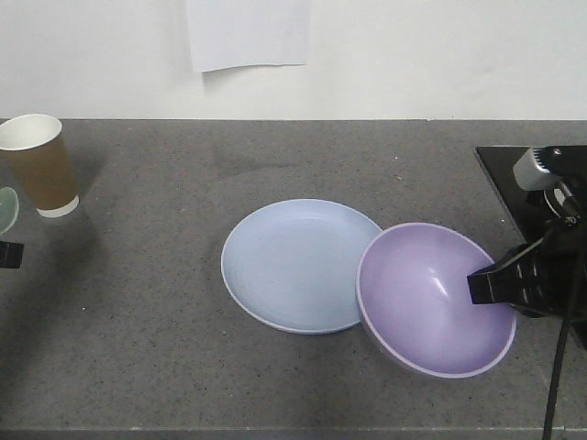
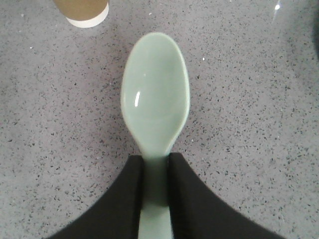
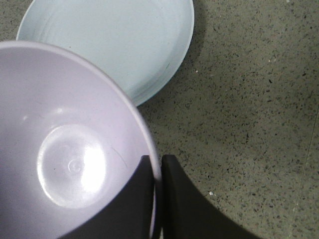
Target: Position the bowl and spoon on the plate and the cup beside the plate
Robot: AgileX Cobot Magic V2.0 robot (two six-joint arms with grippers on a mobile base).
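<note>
Left pincer (image 2: 156,162): clenched on the spoon's handle, one dark finger on each side. In the front view only a small black corner of it shows at the left edge.
Spoon (image 2: 155,94): pale mint green, scoop facing up and pointing away from the pincer, over the bare table. The end of the handle is cut off at the bottom of the left wrist view. The scoop is clear of the table.
Cup (image 1: 38,165): upright at the far left of the table, well apart from the plate. The left wrist view catches only its brown lower part and white base band, beyond the spoon's tip.
Right pincer (image 3: 157,162): grasping the bowl's rim, one finger inside the wall and one outside.
Bowl (image 1: 431,298): lavender, tilted so its inside faces the front camera. Its left rim overlaps the plate's right edge. Whether it touches the plate is unclear.
Plate (image 1: 293,266): pale blue, flat on the table near the middle, nothing lying in it. Its right side is hidden behind the bowl.
Table (image 1: 165,367): grey speckled surface.
Paper sheet (image 1: 248,32): white, on the wall behind, top cut off.
</note>
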